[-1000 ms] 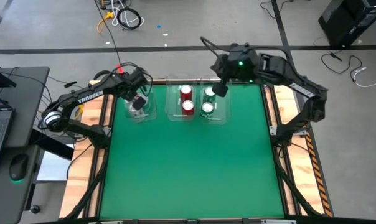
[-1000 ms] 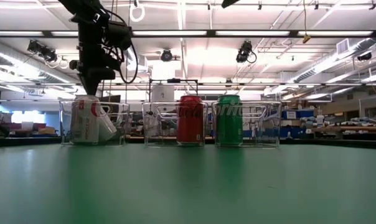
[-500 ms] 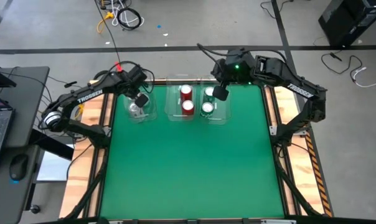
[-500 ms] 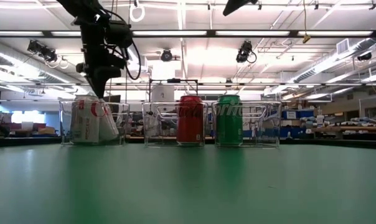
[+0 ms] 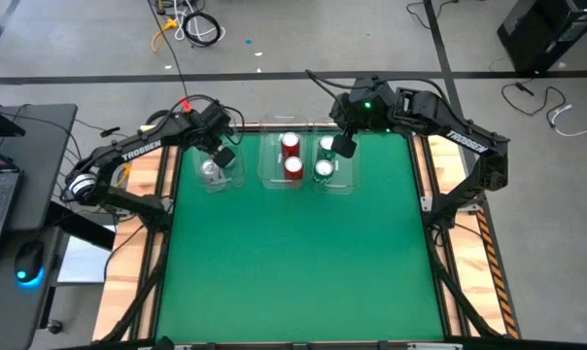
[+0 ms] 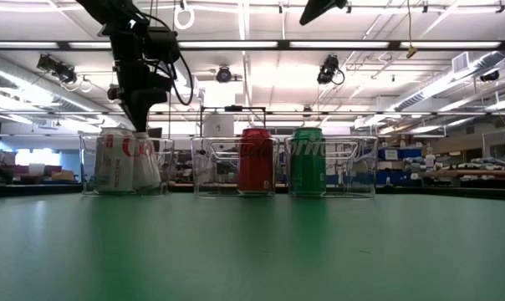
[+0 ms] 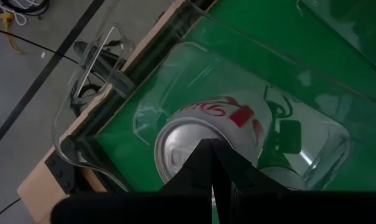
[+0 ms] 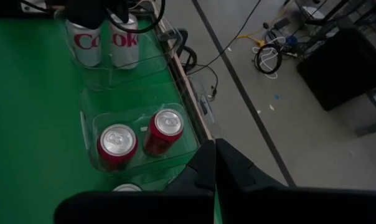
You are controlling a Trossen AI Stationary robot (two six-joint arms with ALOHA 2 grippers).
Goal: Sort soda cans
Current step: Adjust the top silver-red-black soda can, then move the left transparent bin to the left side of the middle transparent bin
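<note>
Two silver cans [image 6: 113, 160] [image 6: 144, 163] stand side by side in the left clear bin [image 5: 233, 177]. Two red cans [image 5: 291, 144] [image 5: 293, 167] stand in the middle bin, and two green cans [image 5: 324, 169] in the right bin; in the low view one red [image 6: 255, 160] and one green [image 6: 308, 160] show. My left gripper [image 6: 141, 125] is shut, its tips at the top of the right-hand silver can. My right gripper [image 5: 343, 147] is shut and hangs high above the green cans' bin, touching nothing. My left gripper comes from above, pointing down, with its shut fingertips [image 7: 208, 149] on the silver top [image 7: 178, 146] of the right-hand silver can. The can stands close to upright on the bin's floor, beside the other silver can.
Three clear bins [image 6: 204, 167] sit in a row along the table's far edge. The green table top [image 5: 293, 262] in front of them carries nothing. A laptop and mouse [image 5: 26, 272] lie left of the table, cables on the floor beyond it.
My left gripper has moved toward the table's right and slightly down, staying shut. The right-hand silver can, which leaned against its neighbour, has been tipped up and now stands almost upright. My right gripper has shifted a little.
</note>
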